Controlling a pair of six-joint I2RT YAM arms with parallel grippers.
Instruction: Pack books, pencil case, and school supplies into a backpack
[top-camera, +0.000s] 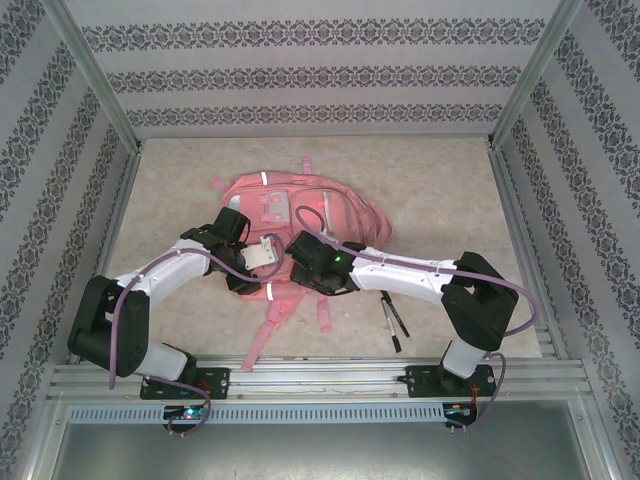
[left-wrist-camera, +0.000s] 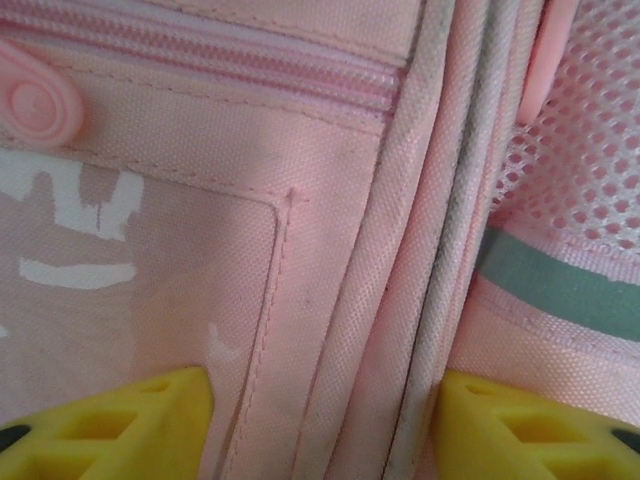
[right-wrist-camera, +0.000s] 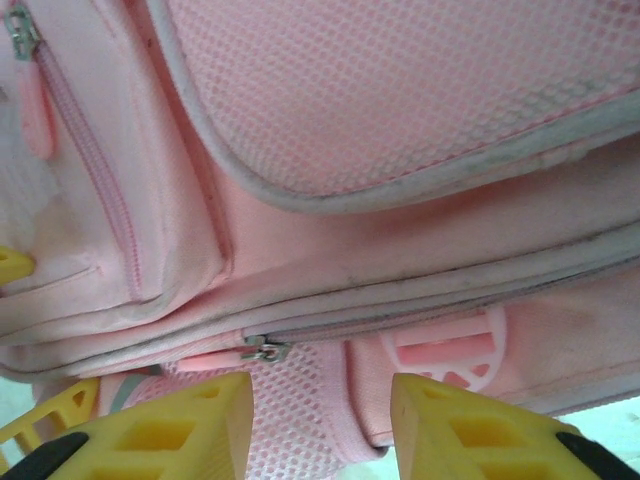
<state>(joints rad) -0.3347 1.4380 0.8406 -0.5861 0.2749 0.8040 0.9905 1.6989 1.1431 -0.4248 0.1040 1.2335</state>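
The pink backpack (top-camera: 285, 210) lies flat in the middle of the table, and both arms reach over its near end. My left gripper (top-camera: 254, 268) is open; in the left wrist view its yellow fingers (left-wrist-camera: 120, 430) straddle the pink piping folds (left-wrist-camera: 400, 330) beside a front pocket. My right gripper (top-camera: 306, 262) is open too, its fingers (right-wrist-camera: 170, 430) on either side of mesh and a strap end, just below a metal zipper slider (right-wrist-camera: 262, 350). Two black pens (top-camera: 394, 320) lie on the table right of the bag's straps. The books and the pencil case are hidden.
Patterned walls enclose the table on three sides. The backpack's pink straps (top-camera: 268, 325) trail toward the near rail (top-camera: 320, 380). A round pink zip tab (left-wrist-camera: 35, 100) sits at the left wrist view's upper left, and a plastic buckle (right-wrist-camera: 450, 350) lies by my right finger.
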